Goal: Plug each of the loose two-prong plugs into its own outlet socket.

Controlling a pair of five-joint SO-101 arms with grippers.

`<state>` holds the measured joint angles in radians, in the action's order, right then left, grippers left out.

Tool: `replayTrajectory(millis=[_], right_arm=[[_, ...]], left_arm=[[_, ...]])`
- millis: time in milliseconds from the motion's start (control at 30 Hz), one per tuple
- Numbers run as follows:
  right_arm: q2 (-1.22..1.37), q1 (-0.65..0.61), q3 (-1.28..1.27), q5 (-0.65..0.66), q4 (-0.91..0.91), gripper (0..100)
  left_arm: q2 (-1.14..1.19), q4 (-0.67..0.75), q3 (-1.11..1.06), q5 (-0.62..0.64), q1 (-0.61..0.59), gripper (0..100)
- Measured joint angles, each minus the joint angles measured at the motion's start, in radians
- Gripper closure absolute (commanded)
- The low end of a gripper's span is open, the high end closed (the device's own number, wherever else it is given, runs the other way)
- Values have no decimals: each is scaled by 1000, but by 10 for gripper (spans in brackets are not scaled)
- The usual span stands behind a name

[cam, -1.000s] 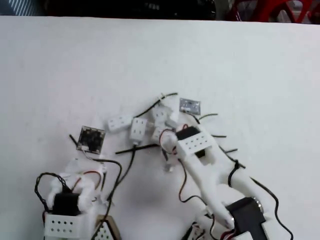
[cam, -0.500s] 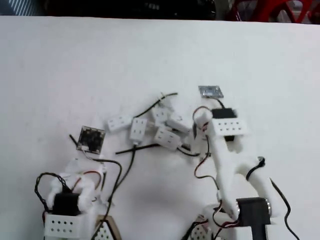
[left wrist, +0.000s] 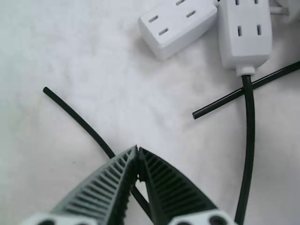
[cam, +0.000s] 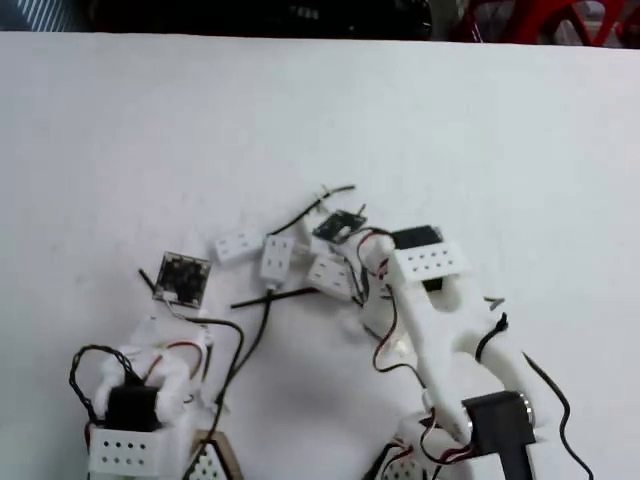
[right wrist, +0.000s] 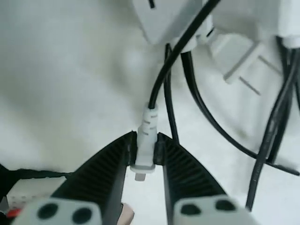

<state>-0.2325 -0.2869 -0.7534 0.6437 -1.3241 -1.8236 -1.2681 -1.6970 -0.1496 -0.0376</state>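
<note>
My right gripper (right wrist: 144,138) is shut on a white plug (right wrist: 143,150), gripped by its body, and the plug's black cable (right wrist: 180,51) runs away toward a white outlet socket (right wrist: 159,18). A second loose two-prong plug (right wrist: 236,70) lies beside it among the cables. In the high view the right arm (cam: 430,300) ends at the right side of the socket cluster, beside one socket (cam: 330,272). My left gripper (left wrist: 138,161) is shut on nothing, just above a thin black cable (left wrist: 77,119). Two white sockets (left wrist: 178,23) (left wrist: 246,33) lie ahead of it.
The same two sockets (cam: 240,245) (cam: 277,257) lie at the left of the cluster, with black cables (cam: 265,298) crossing below them. The left arm's base (cam: 130,410) sits at the near left edge. The far half of the white table (cam: 320,110) is bare.
The right arm left the socket cluster, swung out to the right, then came back left to the cluster's right side. Nearby sockets and cables shifted slightly. The left arm stayed still.
</note>
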Motion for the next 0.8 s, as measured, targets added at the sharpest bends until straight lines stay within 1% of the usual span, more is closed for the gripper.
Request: replayTrajectory(millis=[100,433,500,600,700,800], right_arm=[[0,-11,-3,3,0,930],[0,-29,-49,6,0,929],[0,-37,-49,6,0,937],[0,-46,-57,6,0,986],[0,-55,-57,6,-3,982],[0,-55,-49,6,-60,982]], left_arm=[[0,0,0,0,0,975],[0,0,0,0,0,975],[0,0,0,0,0,975],[0,0,0,0,0,975],[0,0,0,0,0,974],[0,0,0,0,0,974]])
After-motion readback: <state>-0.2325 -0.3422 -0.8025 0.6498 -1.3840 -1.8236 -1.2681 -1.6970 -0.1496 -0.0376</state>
